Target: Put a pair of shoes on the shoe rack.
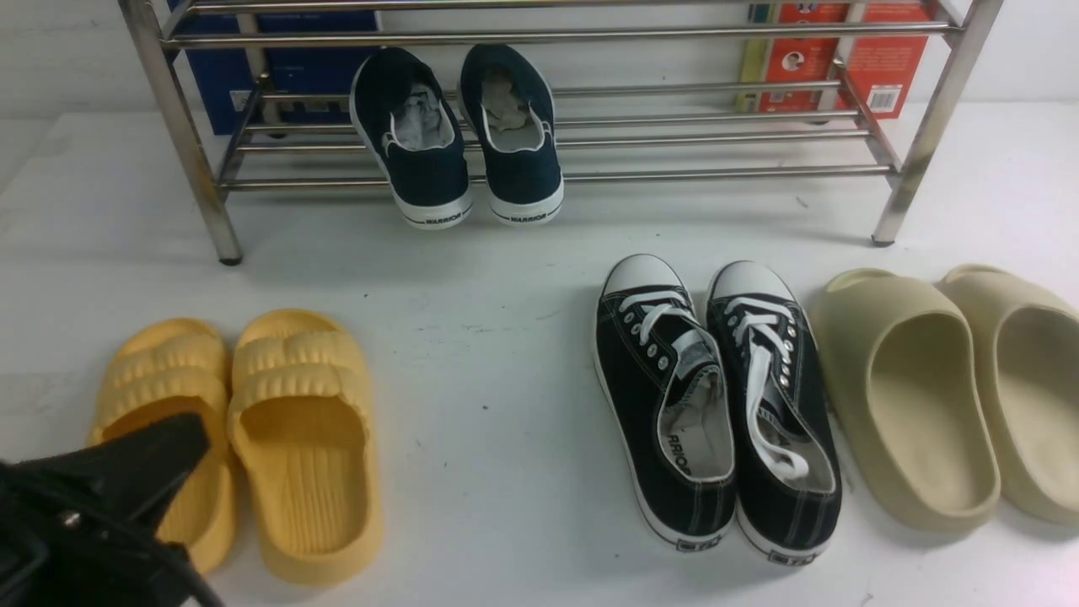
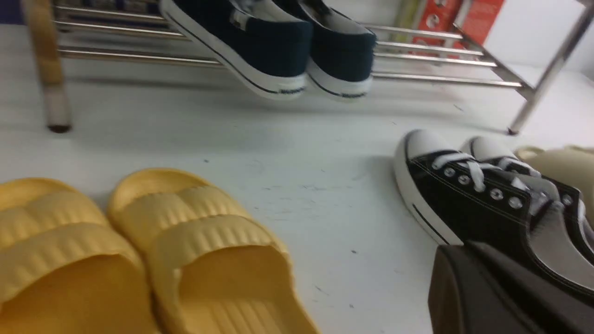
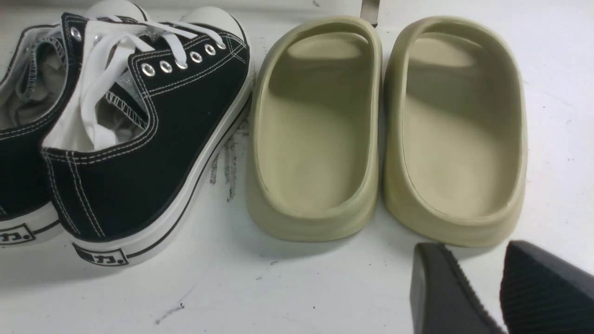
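The pair of shoes, two navy slip-ons with white soles [image 1: 417, 147] [image 1: 516, 135], lies side by side on the lowest bars of the shoe rack [image 1: 716, 173]. Their heels hang over the front bar. The left wrist view also shows the pair [image 2: 264, 46] on the rack [image 2: 441, 79]. My left gripper [image 1: 192, 438] is raised at the near left over a yellow slipper, far from the rack; its fingers [image 2: 452, 278] are pressed together on nothing. My right gripper [image 3: 471, 254] is outside the front view. It stands open and empty just behind the heels of the beige slides.
On the white floor in front of the rack lie yellow slippers [image 1: 287, 438], black lace-up sneakers with white toe caps [image 1: 716, 405] and beige slides [image 1: 952, 388]. A blue box [image 1: 295, 76] and a red box [image 1: 885, 59] stand behind the rack.
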`<state>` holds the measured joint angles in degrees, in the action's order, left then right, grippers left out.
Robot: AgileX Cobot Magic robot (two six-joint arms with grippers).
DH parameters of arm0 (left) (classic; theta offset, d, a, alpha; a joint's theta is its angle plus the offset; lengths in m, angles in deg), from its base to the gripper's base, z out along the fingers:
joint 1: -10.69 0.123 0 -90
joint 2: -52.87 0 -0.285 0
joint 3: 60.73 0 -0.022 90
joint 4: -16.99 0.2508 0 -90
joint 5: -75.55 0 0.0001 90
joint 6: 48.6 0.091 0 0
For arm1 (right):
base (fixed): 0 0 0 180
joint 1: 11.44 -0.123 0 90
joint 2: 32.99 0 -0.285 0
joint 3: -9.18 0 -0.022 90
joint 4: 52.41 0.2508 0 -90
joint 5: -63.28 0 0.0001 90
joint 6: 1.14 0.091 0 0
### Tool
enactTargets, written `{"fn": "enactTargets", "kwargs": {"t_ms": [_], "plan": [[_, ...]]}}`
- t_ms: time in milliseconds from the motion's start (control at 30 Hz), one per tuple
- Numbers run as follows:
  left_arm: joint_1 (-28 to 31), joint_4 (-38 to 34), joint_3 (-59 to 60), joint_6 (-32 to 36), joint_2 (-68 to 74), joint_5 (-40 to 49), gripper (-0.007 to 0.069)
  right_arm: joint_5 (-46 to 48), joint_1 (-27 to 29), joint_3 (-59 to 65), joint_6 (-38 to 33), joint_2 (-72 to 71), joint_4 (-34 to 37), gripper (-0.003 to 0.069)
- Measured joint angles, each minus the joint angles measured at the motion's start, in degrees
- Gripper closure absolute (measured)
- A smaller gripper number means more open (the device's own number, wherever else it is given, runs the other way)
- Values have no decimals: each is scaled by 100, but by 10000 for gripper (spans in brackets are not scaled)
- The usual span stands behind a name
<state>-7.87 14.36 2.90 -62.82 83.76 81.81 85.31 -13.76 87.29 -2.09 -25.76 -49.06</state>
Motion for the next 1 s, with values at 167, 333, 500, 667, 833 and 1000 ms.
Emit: {"fn": "enactTargets", "kwargs": {"t_ms": [167, 333, 500, 667, 833, 1000], "plan": [[1152, -57, 796, 0, -1152, 55, 638, 0, 0, 0, 0, 0, 0, 419], [1604, -101, 1447, 0, -2087, 396, 638, 0, 0, 0, 0, 0, 0, 419], [1646, -202, 1525, 0, -2369, 1438, 638, 0, 0, 0, 0, 0, 0, 419], [1646, -327, 1532, 0, -2369, 1625, 638, 0, 0, 0, 0, 0, 0, 419], [1646, -377, 1532, 0, -2369, 1659, 638, 0, 0, 0, 0, 0, 0, 419], [1646, -377, 1532, 0, -2369, 1659, 638, 0, 0, 0, 0, 0, 0, 419]]}}
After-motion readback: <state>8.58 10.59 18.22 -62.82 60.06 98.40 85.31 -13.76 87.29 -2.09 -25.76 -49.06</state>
